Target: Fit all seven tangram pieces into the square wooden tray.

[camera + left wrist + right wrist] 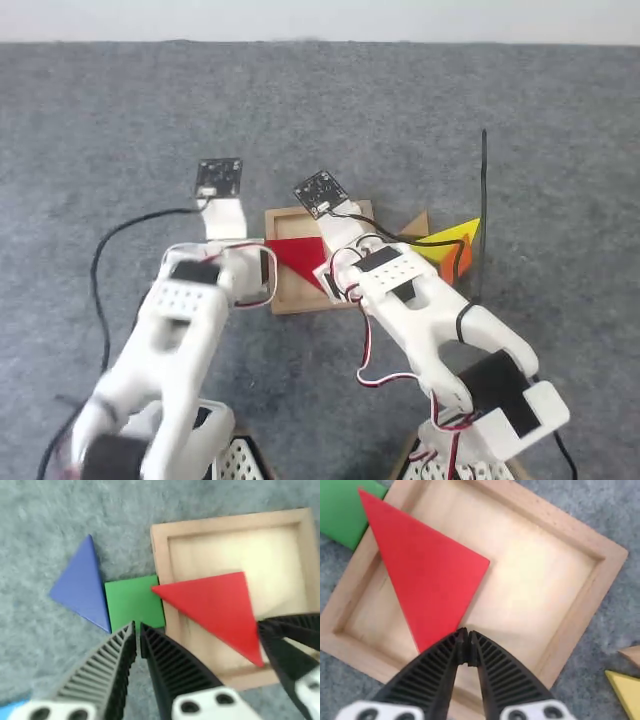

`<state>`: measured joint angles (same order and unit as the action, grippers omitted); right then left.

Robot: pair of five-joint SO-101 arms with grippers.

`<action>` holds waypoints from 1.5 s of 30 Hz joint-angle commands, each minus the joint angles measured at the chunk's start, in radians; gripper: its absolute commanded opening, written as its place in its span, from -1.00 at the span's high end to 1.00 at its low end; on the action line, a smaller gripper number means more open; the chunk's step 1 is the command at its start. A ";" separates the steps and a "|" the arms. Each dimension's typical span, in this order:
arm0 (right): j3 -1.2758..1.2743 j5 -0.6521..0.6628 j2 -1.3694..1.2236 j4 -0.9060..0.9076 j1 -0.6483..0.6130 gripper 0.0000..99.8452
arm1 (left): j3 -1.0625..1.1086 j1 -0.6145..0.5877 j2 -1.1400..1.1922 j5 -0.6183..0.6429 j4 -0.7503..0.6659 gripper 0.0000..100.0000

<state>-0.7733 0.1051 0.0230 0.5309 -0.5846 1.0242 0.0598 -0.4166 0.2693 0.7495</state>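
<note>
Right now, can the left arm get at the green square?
Probably yes. The left gripper hovers right at the green square's near edge with nothing between. Its jaws are shut, though, and the blue triangle and red triangle crowd the square's sides.

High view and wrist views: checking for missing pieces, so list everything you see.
wooden tray: one, pale wood, on grey carpet
red triangle: one, in tray, a corner over the rim
green square: one, on carpet against tray
blue triangle: one, beside green square
yellow triangle: one, on carpet at tray's other side
orange piece: one, by yellow triangle
tan piece: one, beside yellow triangle
left claw: shut, at green square
right claw: shut, over tray at red triangle
</note>
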 commanded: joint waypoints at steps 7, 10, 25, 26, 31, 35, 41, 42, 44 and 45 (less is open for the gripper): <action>0.058 0.015 0.005 0.016 -0.012 0.99 | -0.417 0.003 0.446 0.060 0.212 0.98; 0.058 0.015 0.005 0.018 -0.012 0.99 | -0.423 0.026 0.446 0.060 0.184 0.98; 0.055 0.011 0.090 0.125 -0.044 0.99 | -0.460 0.037 0.456 0.061 0.048 0.98; 0.052 0.011 0.102 0.128 -0.042 0.99 | -0.461 0.038 0.457 0.061 0.035 0.98; 0.032 0.009 0.131 0.124 -0.033 0.99 | -0.463 0.041 0.457 0.057 -0.018 0.98; 0.032 0.008 0.131 0.124 -0.033 0.99 | -0.486 0.041 0.462 0.057 -0.020 0.98; 0.037 0.009 0.133 0.119 -0.025 0.99 | -0.499 0.021 0.443 0.058 0.025 0.98; 0.038 0.009 0.133 0.117 -0.010 0.99 | -0.489 0.008 0.413 0.058 0.031 0.98; 0.051 0.009 0.133 0.122 0.016 0.99 | -0.423 -0.009 0.345 0.060 0.014 0.98; 0.060 0.009 0.133 0.127 0.030 0.99 | -0.378 -0.015 0.304 0.060 0.000 0.98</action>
<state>-0.7672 0.1051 0.0859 0.6475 -0.5953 0.5946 0.0690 0.0222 0.3199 0.7664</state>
